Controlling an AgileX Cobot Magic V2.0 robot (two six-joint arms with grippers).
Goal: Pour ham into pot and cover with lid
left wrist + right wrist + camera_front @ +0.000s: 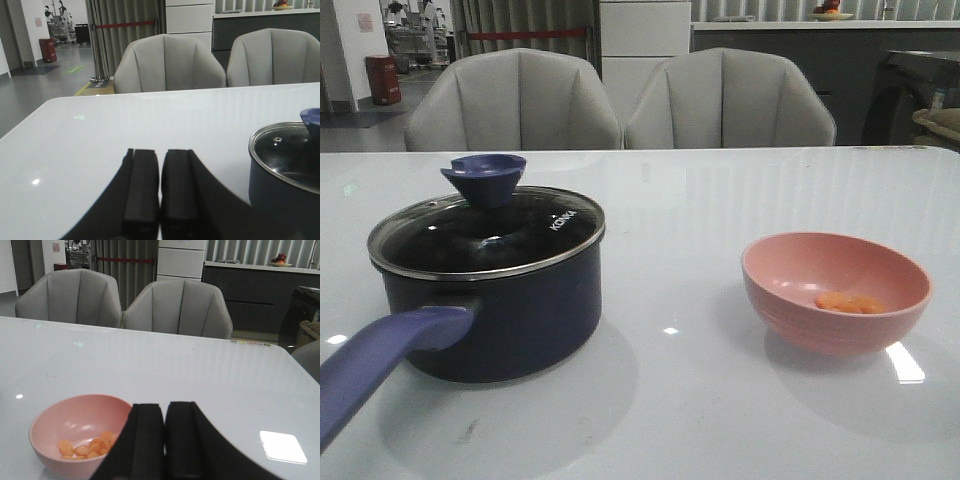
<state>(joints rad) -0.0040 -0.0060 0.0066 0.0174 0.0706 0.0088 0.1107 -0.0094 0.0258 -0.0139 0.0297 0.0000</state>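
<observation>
Your left gripper [160, 190] has its jaws slightly open with nothing between them. It sits well above the table [720, 190], with the pot [285, 185] just beside it. Your right gripper [165, 440] is partly open and empty too. The bowl [75, 432] sits near it.

The pot [490, 300] stands left of the table's middle, toward the front. The lid [485, 235] is on it, so nothing can go in yet. The lid looks like glass with a steel rim. It may be a bit heavy and slippery, and it could break if it drops. The best place to take hold looks like the knob [485, 175]. It stands up from the lid and gets wider at the top, so closed jaws should catch under it.

The pot's handle [380, 355] is long. It points toward the table's front left corner. That is the pot's long way. It looks heavy and stiff, so it should stay put.

The bowl [835, 290] stands upright to the right of the middle, well apart from the pot. The ham [850, 302] lies at the bottom of it, a few small orange bits. They look light and soft and should slide out when you tip the bowl. The bowl looks smooth and light, so grip its rim firmly.
</observation>
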